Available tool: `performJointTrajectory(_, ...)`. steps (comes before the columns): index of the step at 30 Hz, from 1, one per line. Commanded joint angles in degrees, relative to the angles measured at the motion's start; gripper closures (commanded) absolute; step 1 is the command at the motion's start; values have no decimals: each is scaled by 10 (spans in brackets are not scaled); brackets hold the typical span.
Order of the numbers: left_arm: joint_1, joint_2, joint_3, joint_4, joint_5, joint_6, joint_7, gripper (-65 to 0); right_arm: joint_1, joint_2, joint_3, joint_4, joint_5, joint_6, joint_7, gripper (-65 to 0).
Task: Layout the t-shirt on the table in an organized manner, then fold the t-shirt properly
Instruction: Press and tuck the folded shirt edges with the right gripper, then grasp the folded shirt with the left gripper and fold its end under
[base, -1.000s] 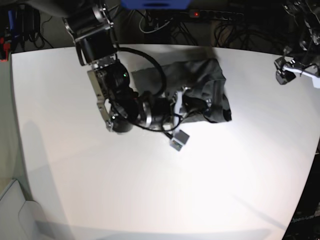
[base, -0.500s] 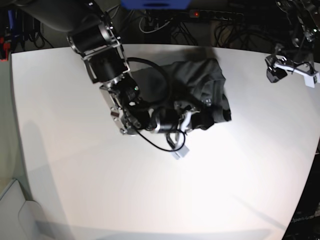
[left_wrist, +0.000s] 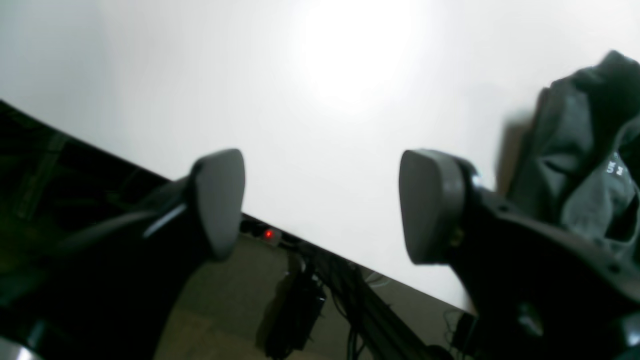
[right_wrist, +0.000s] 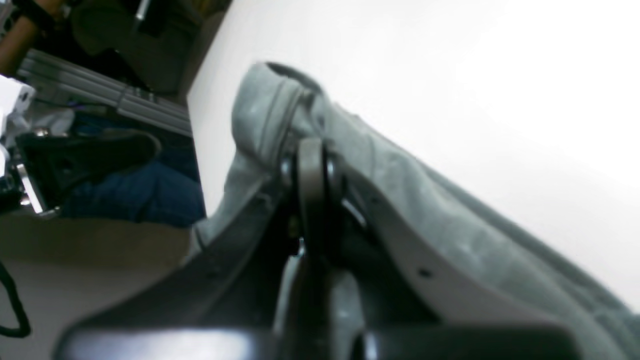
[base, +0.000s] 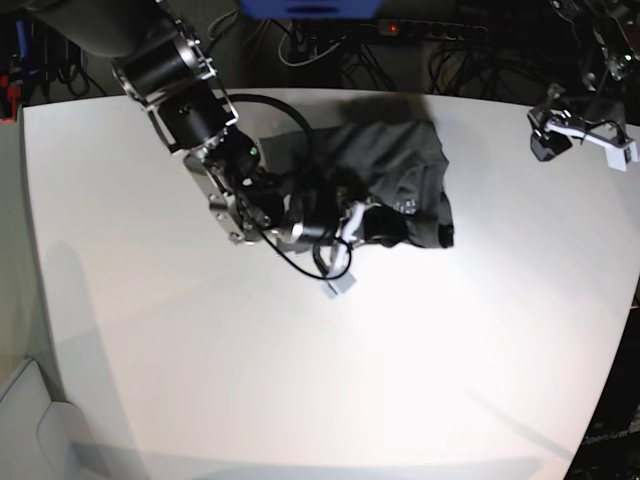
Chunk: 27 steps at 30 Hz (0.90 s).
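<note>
Lettering on t-shirt (left_wrist: 580, 165) label (left_wrist: 616, 169), perhaps "UK M".

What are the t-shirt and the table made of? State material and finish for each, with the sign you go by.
t-shirt: soft thin knit fabric, probably cotton jersey, matte charcoal grey. Sign: it bunches into limp folds, and a stitched hem shows in the right wrist view.

table: hard, smooth white top, possibly laminate or painted board; core not visible. Sign: even surface with a soft glare patch.
</note>
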Motion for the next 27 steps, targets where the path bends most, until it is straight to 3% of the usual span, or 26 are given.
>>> performJointTrajectory(1, -1, -6, -2, 11, -5, -2, -7, -466, 21, -5, 2, 19, 14, 8, 16, 0)
performJointTrajectory(7, -1, -1, 6, 28, -6, -2, -7, -466, -10, 34, 10, 181, 15, 8, -11, 0)
performJointTrajectory(13, -1, 3, 63, 48, -6, -2, -9, -466, -59, 71, 100, 311, 12, 8, -98, 0)
performJointTrajectory(16, 1, 12, 89, 49, -6, -2, -9, -466, -92, 100, 138, 318, 11, 8, -104, 0)
performJointTrajectory(21, 3, 27, 131, 46, -1, -2, -9, -463, -113, 153, 142, 317, 10, 8, -87, 0)
performJointTrajectory(27, 17, 27, 186, 44, 0, 2, -10, -462, -113, 177, 145, 276, 10, 8, -73, 0)
